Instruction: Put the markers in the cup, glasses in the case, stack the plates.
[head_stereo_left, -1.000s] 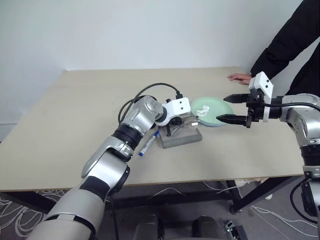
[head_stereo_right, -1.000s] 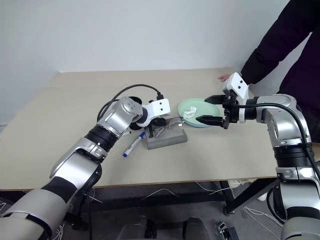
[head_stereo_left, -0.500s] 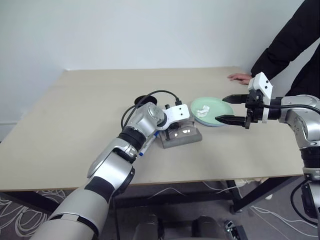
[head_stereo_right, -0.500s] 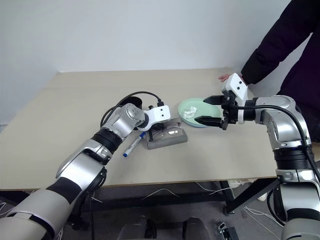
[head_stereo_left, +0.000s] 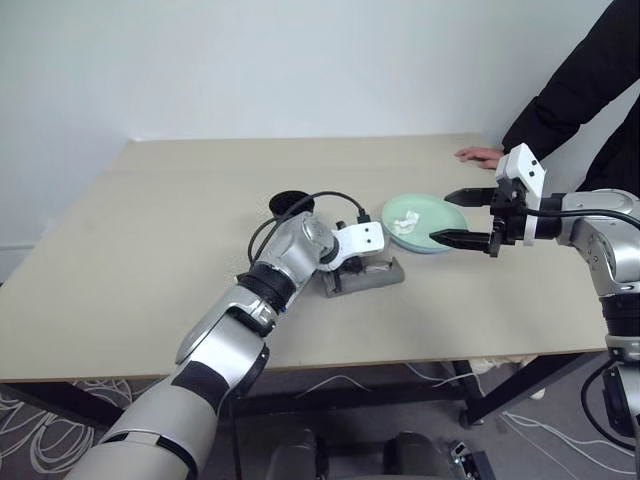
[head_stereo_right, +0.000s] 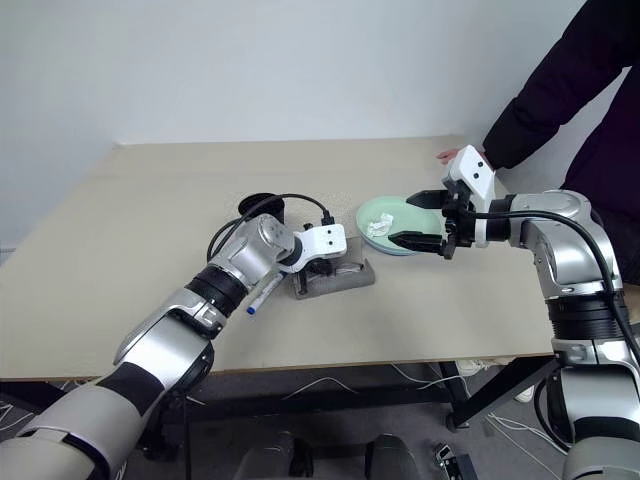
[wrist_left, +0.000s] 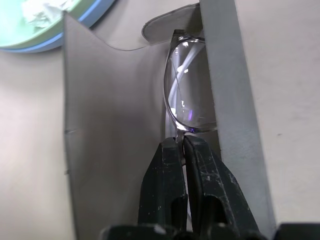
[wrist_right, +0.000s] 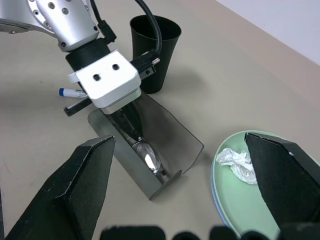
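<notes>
Two black fingers of my left gripper (wrist_left: 181, 150) are pinching the thin-framed, clear-lensed glasses (wrist_left: 189, 80) inside the grey fabric case (wrist_left: 115, 130); my right gripper (head_stereo_left: 462, 217) is hanging spread.

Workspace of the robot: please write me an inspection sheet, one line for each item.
Surface: beige table, on dark legs.
Job's things: glasses lowered into the open grey case; black cup upright behind the case; blue-capped marker lies on the table, not in the cup; mint green plate stacked on the light blue plate.
Clutter: crumpled tissue on the green plate.
Grippers: left gripper shut on the glasses; right gripper open, above the plates.
Cables: black cable looped at the left wrist; white cables on the floor.
Surroundings: white wall; a person's hand on the table's far edge.
</notes>
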